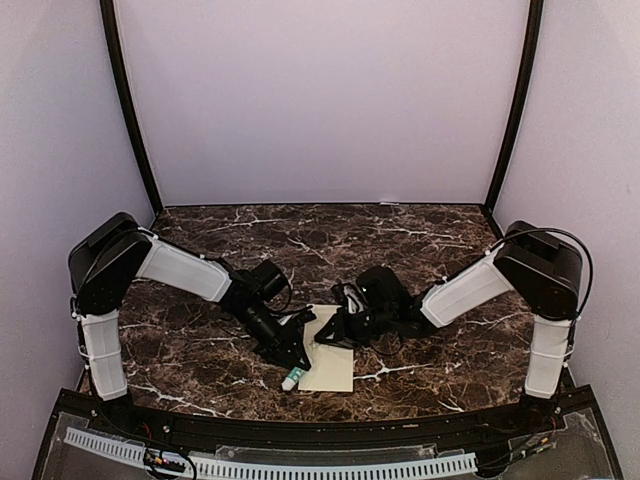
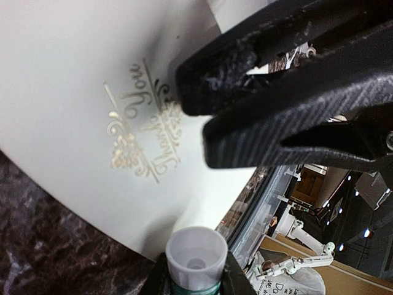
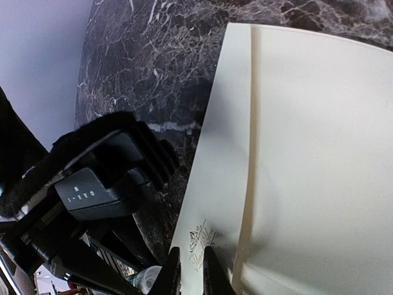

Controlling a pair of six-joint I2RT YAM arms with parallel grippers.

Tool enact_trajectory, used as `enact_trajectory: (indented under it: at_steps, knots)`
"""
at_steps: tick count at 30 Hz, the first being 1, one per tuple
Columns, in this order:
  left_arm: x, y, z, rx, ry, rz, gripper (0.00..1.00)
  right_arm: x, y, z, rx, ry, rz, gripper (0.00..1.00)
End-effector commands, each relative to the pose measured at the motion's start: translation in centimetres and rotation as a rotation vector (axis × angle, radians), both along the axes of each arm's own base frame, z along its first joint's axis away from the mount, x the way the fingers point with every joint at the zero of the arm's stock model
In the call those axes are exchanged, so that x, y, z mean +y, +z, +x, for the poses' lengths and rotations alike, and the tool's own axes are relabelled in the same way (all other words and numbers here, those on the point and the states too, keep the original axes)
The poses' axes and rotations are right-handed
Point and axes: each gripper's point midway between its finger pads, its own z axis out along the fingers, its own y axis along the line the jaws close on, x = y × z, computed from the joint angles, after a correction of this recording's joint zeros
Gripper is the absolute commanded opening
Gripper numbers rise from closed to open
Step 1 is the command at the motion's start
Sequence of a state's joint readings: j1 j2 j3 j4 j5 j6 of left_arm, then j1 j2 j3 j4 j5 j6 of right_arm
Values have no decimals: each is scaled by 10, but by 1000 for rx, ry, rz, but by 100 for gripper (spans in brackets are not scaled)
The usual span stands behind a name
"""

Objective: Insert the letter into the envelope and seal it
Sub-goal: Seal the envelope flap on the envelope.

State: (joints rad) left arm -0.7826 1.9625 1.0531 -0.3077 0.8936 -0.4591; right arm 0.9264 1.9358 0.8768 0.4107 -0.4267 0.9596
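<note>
Well, the envelope (image 1: 333,372) lies on the dark stone worktop (image 1: 190,350). It is low in the middle of the top view, close to the near edge. It is cream, and its long sides run up and down the picture with a small tilt. The left arm (image 1: 185,270) comes in from the left of the frame. The right arm (image 1: 465,290) comes in from the right. They meet over the envelope.

The left tool (image 2: 196,284) is pinching a glue stick (image 2: 195,251). The glue stick has a white cap and a green body. In the left wrist view it sits at the bottom middle, with a finger on each side. Its cap is right by the envelope's edge. In the top view it is at the lower left corner of the envelope, just beside it.

The right tool (image 3: 191,273) is over the upper part of the envelope in the top view. Its fingers are almost pressed together, with only a thin gap. In the right wrist view they are at the bottom of the frame, just below the gold words (image 3: 199,236) that say "Thank You". I cannot tell if the tips touch the paper or grip it. A long crease runs down the envelope in that view. I cannot tell where the letter is.
</note>
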Motion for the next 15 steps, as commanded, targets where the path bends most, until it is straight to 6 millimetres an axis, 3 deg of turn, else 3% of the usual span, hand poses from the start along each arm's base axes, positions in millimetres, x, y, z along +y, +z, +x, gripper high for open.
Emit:
enact_trajectory:
  at_steps: [1,8,15]
  knots:
    - [14,-23,-6,14,3,98,0,-8,-13,-9,31,7,-16,10]
    - [13,-22,-5,14,2,96,0,-8,-14,-25,56,37,-16,9]
    - [13,-21,-5,12,0,96,0,-7,-15,-28,59,47,-21,8]
